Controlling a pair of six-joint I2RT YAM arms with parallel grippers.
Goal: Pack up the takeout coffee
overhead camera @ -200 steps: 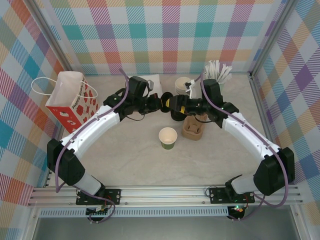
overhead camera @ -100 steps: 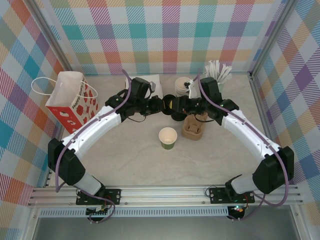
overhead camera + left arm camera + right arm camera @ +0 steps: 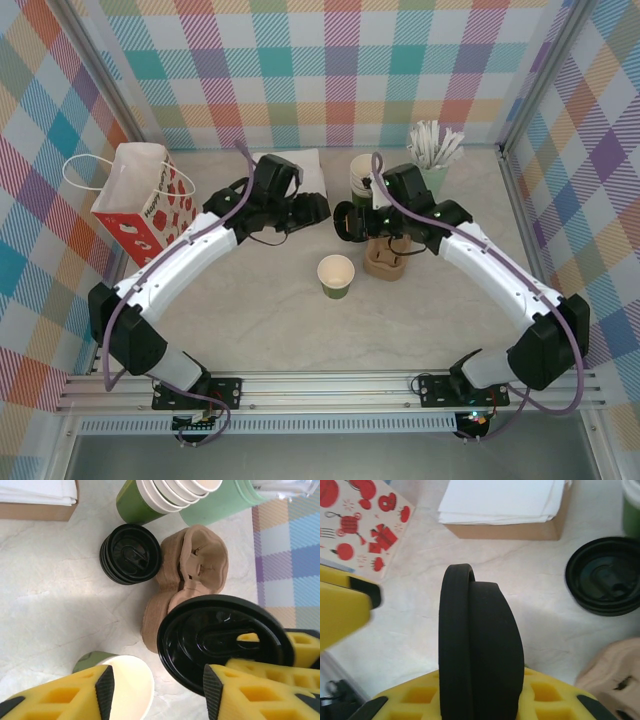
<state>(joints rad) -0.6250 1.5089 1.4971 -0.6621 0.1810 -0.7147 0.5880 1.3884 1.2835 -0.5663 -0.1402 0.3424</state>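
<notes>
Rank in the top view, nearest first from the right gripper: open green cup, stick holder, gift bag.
From the right gripper, holding the black lid:
1. Open green cup, near side.
2. Stick holder, back right.
3. Gift bag, far left.

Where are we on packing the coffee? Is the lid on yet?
Done: one black lid is picked up. In hand: the right gripper is clamped on it edge-on, and the left gripper is open beside it. Left: the green cup stands lidless on the table. It needs capping, then probably goes into the brown carrier or gift bag.
</notes>
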